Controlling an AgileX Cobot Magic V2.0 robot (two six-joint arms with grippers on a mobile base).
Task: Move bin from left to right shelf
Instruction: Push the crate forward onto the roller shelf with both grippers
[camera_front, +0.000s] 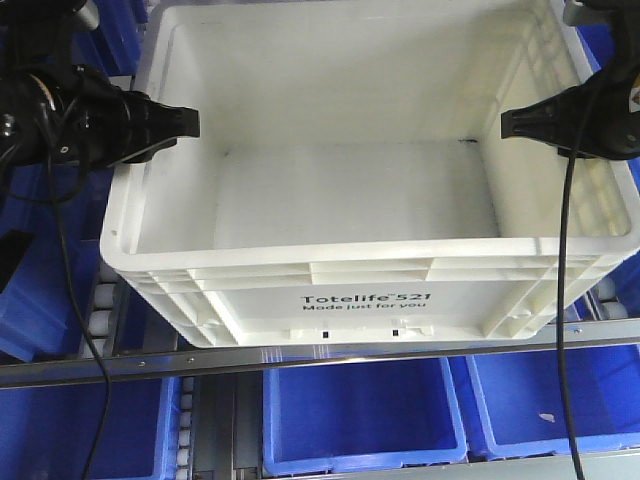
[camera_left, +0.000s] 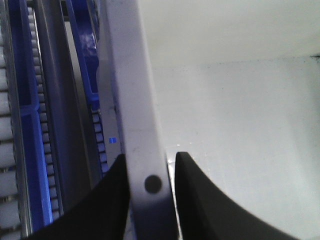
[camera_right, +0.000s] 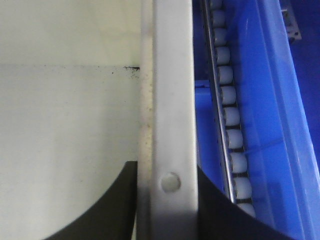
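Observation:
The white bin (camera_front: 350, 262) with black "Totelife 521" print fills the middle of the front view, empty, above the shelf's front rail. At its left rim (camera_left: 132, 100) my left gripper (camera_front: 172, 134) (camera_left: 151, 156) is shut, one black finger (camera_left: 112, 200) outside the wall and one inside. My right gripper (camera_front: 515, 124) (camera_right: 165, 165) is shut on the right rim (camera_right: 172, 100) the same way, both fingers pressed against it. Whether the bin's base rests on the rollers is hidden.
A metal shelf rail (camera_front: 300, 356) crosses just below the bin's base. Blue bins (camera_front: 360, 415) sit on the level below, more at left (camera_front: 40, 300) and right (camera_front: 560, 400). Roller tracks (camera_right: 230, 115) (camera_left: 45, 140) flank the bin. Black cables (camera_front: 565, 300) hang from both arms.

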